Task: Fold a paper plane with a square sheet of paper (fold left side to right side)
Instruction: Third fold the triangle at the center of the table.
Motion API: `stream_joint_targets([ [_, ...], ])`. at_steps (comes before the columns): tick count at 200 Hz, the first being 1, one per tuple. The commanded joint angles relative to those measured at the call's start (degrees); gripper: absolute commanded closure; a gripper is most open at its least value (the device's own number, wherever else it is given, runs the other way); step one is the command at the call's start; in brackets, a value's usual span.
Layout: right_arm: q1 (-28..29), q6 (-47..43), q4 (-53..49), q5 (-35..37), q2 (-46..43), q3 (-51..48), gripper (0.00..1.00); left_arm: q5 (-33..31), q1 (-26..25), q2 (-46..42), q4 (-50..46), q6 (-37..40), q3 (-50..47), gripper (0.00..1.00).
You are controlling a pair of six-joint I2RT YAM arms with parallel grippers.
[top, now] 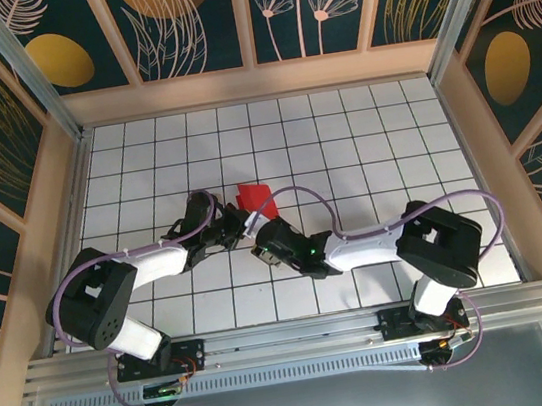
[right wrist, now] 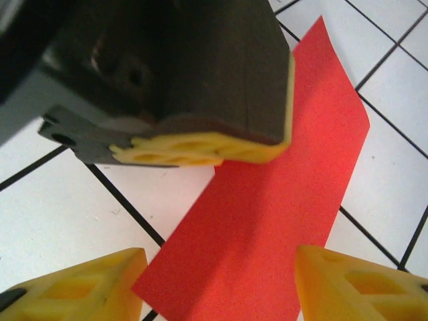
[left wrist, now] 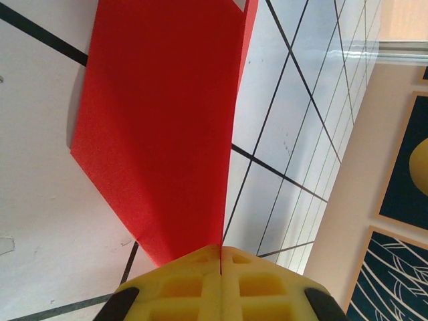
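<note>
Tightly, left jaws pinch the red paper [left wrist: 160,127]; right jaws gape nearby

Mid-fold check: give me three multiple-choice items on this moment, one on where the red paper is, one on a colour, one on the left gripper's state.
1. Where is the thin bright red paper sheet?
A) around the middle of the white grid table
B) in the far right corner
C) hanging off the near edge

2. The right gripper has finger pads coloured:
A) blue
B) yellow
C) green

3. The left gripper is:
A) wide open
B) shut on nothing
C) shut on the red sheet

Answers:
1 A: the top view shows it mid-table.
2 B: the right wrist view shows yellow pads.
3 C: the paper runs out from between its closed fingers.
</note>
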Motion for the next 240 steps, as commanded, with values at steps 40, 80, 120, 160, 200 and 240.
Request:
stream_joint_targets([
  [40, 0.58, 1.06, -1.47, -0.53, -0.59, 1.62, 0.58, -0.01, -0.33, 0.98, -0.49, 0.23, 0.72, 1.0],
  [80, 0.79, 1.95, -2.62, -1.02, -1.11, 1.34, 0.77, -0.43, -0.33, 1.68, -1.86, 1.29, 1.87, 0.96],
  [120, 0.72, 2.57, -3.52, -1.99, -1.23, 0.8, 0.99, -0.48, 0.31, 1.52, -2.36, 2.41, 2.58, 0.82],
  [160, 0.47, 3.53, -4.55, -3.8, -1.15, 0.5, 1.0, 0.47, 4.19, -1.12, -7.54, 7.02, 3.84, 0.69],
  [200, -0.22, 5.62, -6.5, -7.2, -0.79, 1.38, 1.0, -0.3, 10.83, -6.81, -14.89, 14.42, 4.38, 0.61],
  [240, -1.59, 9.24, -10.13, -12.61, -1.22, 2.43, 1.0, 3.28, 12.74, -3.05, -20.88, 27.53, 11.88, 0.72],
])
